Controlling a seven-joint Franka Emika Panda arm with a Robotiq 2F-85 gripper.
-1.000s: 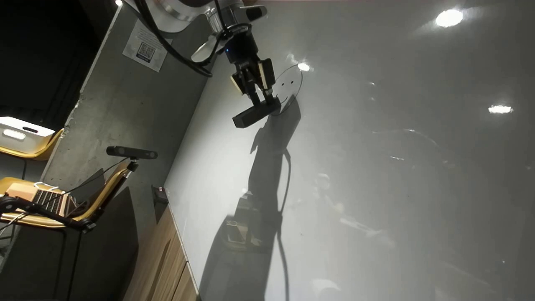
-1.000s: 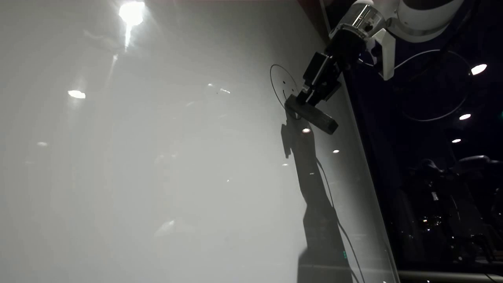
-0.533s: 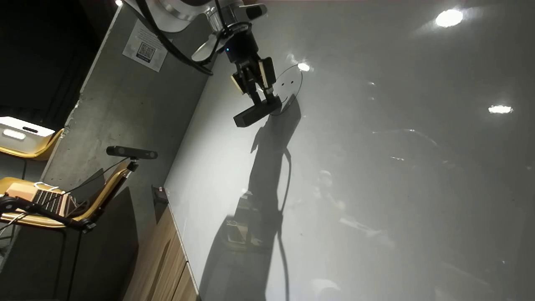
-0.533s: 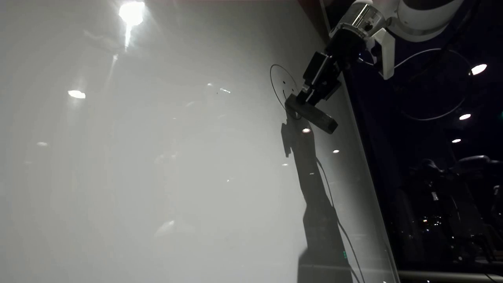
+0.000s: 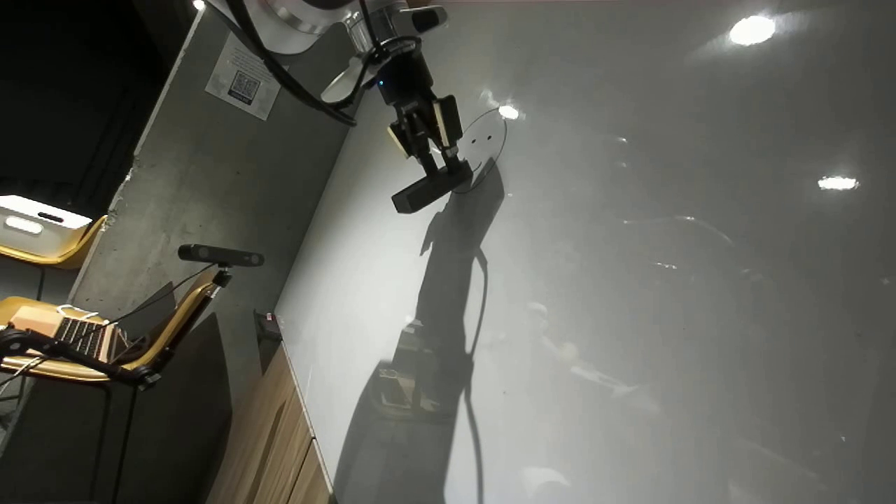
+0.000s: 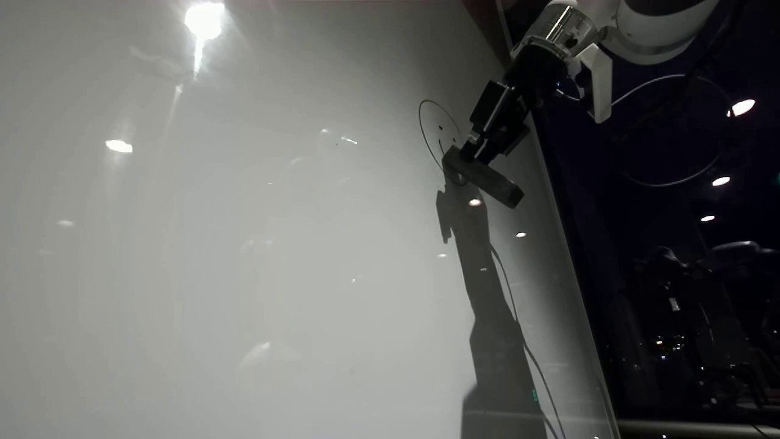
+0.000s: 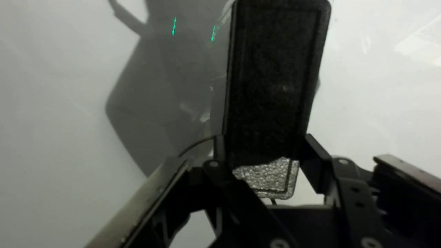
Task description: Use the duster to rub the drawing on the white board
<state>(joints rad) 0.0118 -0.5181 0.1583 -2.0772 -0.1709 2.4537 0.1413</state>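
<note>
Glossy white board [image 5: 665,350] filled most of both exterior views, a long shadow [image 5: 444,294] stretching across it toward six o'clock. Fingers [image 7: 317,162] were clamped on the long sides of the duster [image 5: 432,187], parted only by its width. In an exterior view, with a grey wall [image 5: 210,161] at nine o'clock, the duster sloped from eight to two o'clock, its upper end covering part of the rim of the drawing [image 5: 484,147], a smiley face; whether it touched the board could not be told
</note>
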